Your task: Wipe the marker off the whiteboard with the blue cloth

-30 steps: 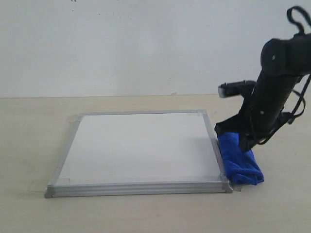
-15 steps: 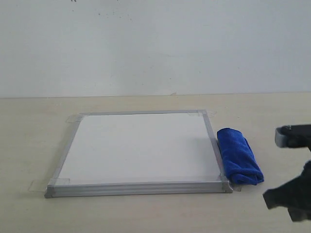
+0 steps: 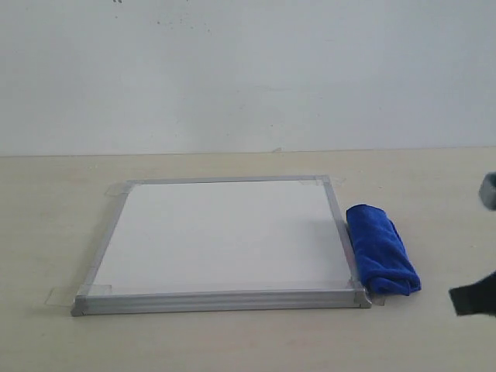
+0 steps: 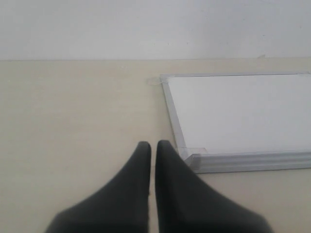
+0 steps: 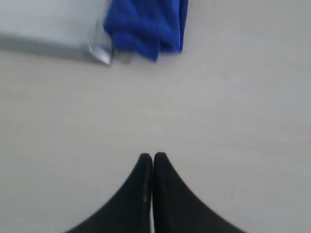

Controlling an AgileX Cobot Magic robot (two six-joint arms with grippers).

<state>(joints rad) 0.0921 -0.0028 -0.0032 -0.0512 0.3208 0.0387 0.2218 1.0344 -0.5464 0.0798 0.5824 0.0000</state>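
Observation:
The whiteboard (image 3: 225,232) lies flat on the table, its white face bare; no red marker shows on it in any view. The blue cloth (image 3: 380,248) rests rolled on the table against the board's right frame edge, and also appears in the right wrist view as the blue cloth (image 5: 146,24) beside the board's corner (image 5: 99,52). My right gripper (image 5: 152,156) is shut and empty, hovering over bare table well apart from the cloth; only a dark piece of that arm (image 3: 474,298) shows at the exterior view's right edge. My left gripper (image 4: 152,144) is shut and empty, held up well short of the whiteboard (image 4: 238,111).
The light wooden table (image 3: 232,333) runs back to a white wall (image 3: 232,70). Clear tape tabs (image 3: 58,294) stick out at the board's corners.
The right arm has let go of the cloth and pulled away down and to the right, nearly out of the exterior view. The cloth stays beside the board.

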